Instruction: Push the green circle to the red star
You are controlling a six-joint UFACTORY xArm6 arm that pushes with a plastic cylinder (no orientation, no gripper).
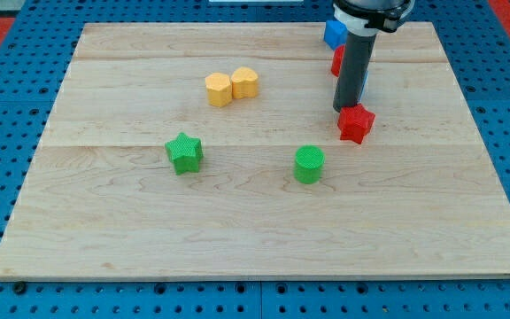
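The green circle [309,165] stands right of the board's middle. The red star [356,123] lies up and to the right of it, a short gap apart. My tip [345,109] is at the lower end of the dark rod, touching or just above the red star's upper left edge. The tip is well above the green circle, toward the view's top.
A green star [184,152] lies left of the middle. Two yellow blocks [231,87] sit together toward the top centre. A blue block [334,34] and another red block [336,61] sit at the top right, partly hidden behind the rod. The wooden board [104,230] rests on a blue pegboard.
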